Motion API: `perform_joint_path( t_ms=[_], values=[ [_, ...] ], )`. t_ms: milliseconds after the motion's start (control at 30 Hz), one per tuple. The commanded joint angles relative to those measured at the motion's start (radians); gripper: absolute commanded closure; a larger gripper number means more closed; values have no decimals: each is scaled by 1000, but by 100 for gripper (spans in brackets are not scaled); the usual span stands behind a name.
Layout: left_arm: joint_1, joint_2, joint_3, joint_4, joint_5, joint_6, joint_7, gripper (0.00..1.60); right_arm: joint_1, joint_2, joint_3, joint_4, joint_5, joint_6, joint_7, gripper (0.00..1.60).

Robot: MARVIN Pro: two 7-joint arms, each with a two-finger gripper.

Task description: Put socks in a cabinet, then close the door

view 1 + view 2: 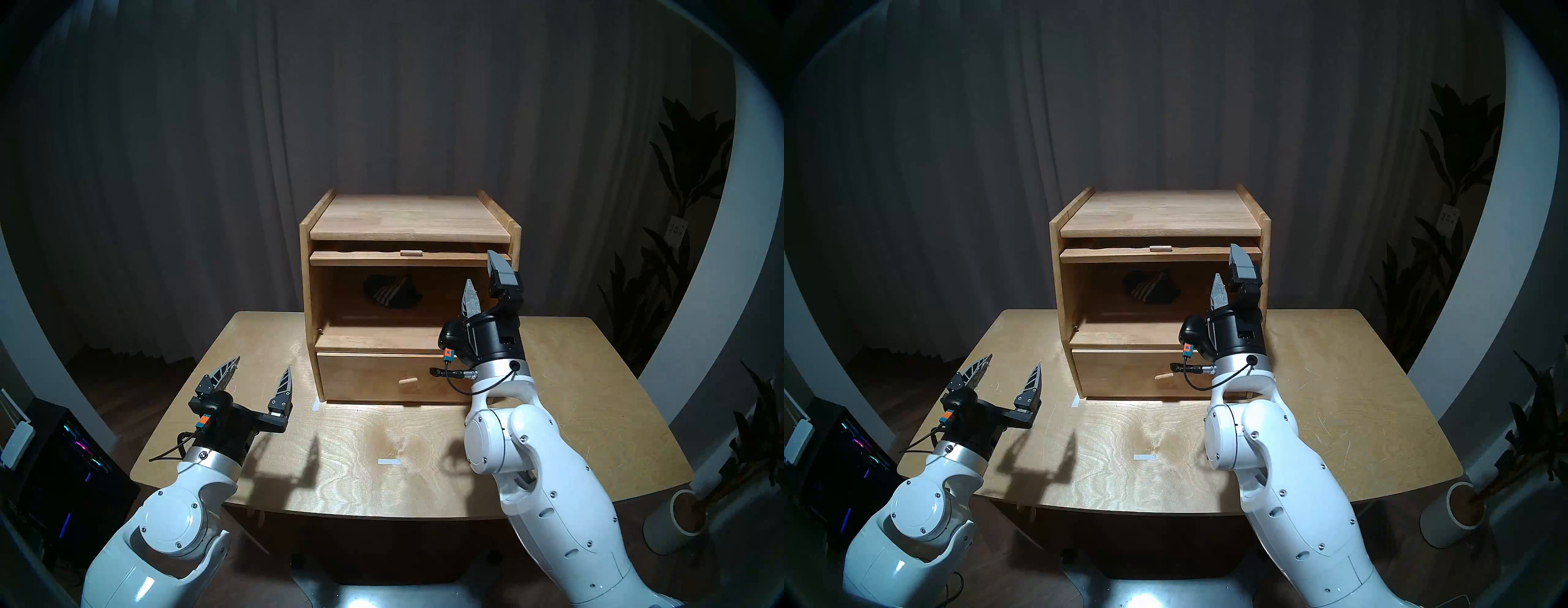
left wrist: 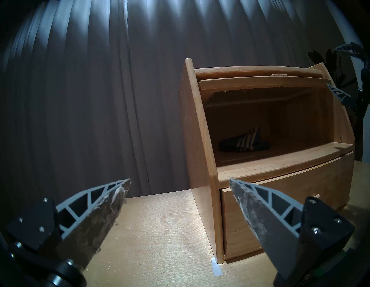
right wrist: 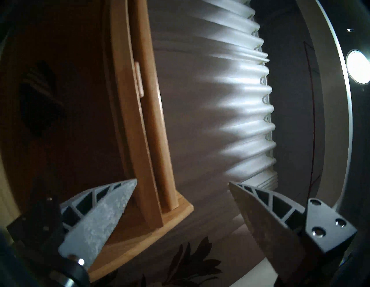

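Both pairs of our jaws stand wide apart and hold nothing. Our right gripper (image 1: 481, 271) is raised at the right end of the cabinet's (image 1: 306, 271) upper opening, rolled so one finger sits above the other, with the front edge of the door (image 3: 138, 144) running just beside the lower finger in the right wrist view; we cannot tell whether it touches the wood. Our left gripper (image 1: 259, 371) hangs level over the table (image 1: 594, 382) to the left of the cabinet, well apart from it. The socks (image 1: 392, 291) already lie on the floor of the upper compartment, toward the back, so we judge the first half of the task done and the closing step in hand. The door is lifted and slid back under the top board, only its front edge and small tab handle (image 1: 410, 253) showing. Next we need to catch that edge or tab, draw the panel out and swing it down over the opening. Below sits the drawer (image 1: 360, 378) with its peg knob (image 1: 408, 380), which we must leave alone. Nothing blocks the door's path but our own right wrist, which stands partly before the opening.
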Motion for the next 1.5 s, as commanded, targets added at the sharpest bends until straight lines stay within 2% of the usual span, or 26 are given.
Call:
perform_joint_path(
  t_ms=[0,33,100,233,300,400,500,533,633,767,800,900,933,1167,1300,1367,1400,1467],
  values=[
    [5,-4,-8,-21,4,-20,5,0,106,-119,21,57,16,104,54,0],
    [5,-4,-8,-21,4,-21,5,0,113,-110,22,67,-4,117,50,0],
    [6,-4,-9,-21,5,-22,5,0,117,-104,25,60,-6,140,95,0],
    [6,-5,-9,-21,6,-25,5,0,92,-37,-21,10,-110,193,184,0],
    [6,-5,-9,-20,6,-24,5,0,61,-25,-42,-29,-129,205,221,0],
    [6,-5,-8,-20,6,-25,5,0,50,11,-68,-58,-208,230,295,0],
    [7,-5,-9,-20,7,-26,6,0,39,33,-73,-82,-240,236,349,0],
    [7,-5,-9,-21,7,-27,6,0,44,46,-73,-76,-270,238,368,0],
    [8,-6,-9,-21,8,-28,6,0,64,51,-58,-58,-286,233,433,0],
    [8,-6,-9,-21,8,-28,6,0,109,46,-37,-10,-252,203,387,0],
    [7,-6,-9,-20,8,-28,6,0,119,31,-29,-2,-212,192,365,0],
    [7,-6,-9,-20,8,-27,6,0,136,8,-23,22,-171,175,325,0],
    [7,-6,-9,-20,8,-27,6,0,131,-6,-20,19,-138,168,322,0],
    [8,-6,-9,-21,8,-29,6,0,96,-4,-5,63,-50,124,216,0],
    [8,-6,-9,-21,8,-29,6,0,99,14,-8,72,-71,127,189,0],
    [8,-6,-9,-21,8,-29,6,0,98,41,-14,41,-89,125,247,0],
    [8,-6,-9,-21,9,-29,6,0,93,58,-26,28,-116,123,233,0],
    [7,-6,-9,-20,9,-28,6,0,75,67,-41,-16,-146,142,260,0]
  ],
)
